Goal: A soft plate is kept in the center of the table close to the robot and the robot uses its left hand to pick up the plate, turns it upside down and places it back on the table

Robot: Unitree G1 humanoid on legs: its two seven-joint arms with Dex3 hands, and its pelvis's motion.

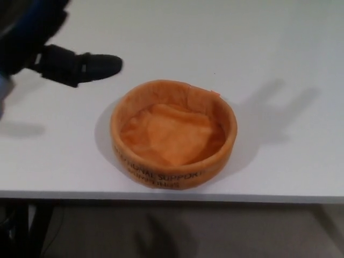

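Near the front edge of the white table (279,48), at its centre, I see the orange soft plate (173,134) sitting right way up, a floppy fabric dish with raised walls and dark lettering, likely light and easily crumpled, so I would pinch the left rim. My left hand (80,67) hovers up-left of it, apart, holding nothing; whether its fingers are spread I cannot tell. Nothing blocks the way.

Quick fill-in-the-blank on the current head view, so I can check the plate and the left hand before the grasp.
1. The soft plate is coloured ____.
2. The plate's opening faces ____.
3. The left hand comes in from the picture's ____ side.
4. The plate sits near the table's ____ edge, the one closest to the robot.

Missing words: orange; up; left; front
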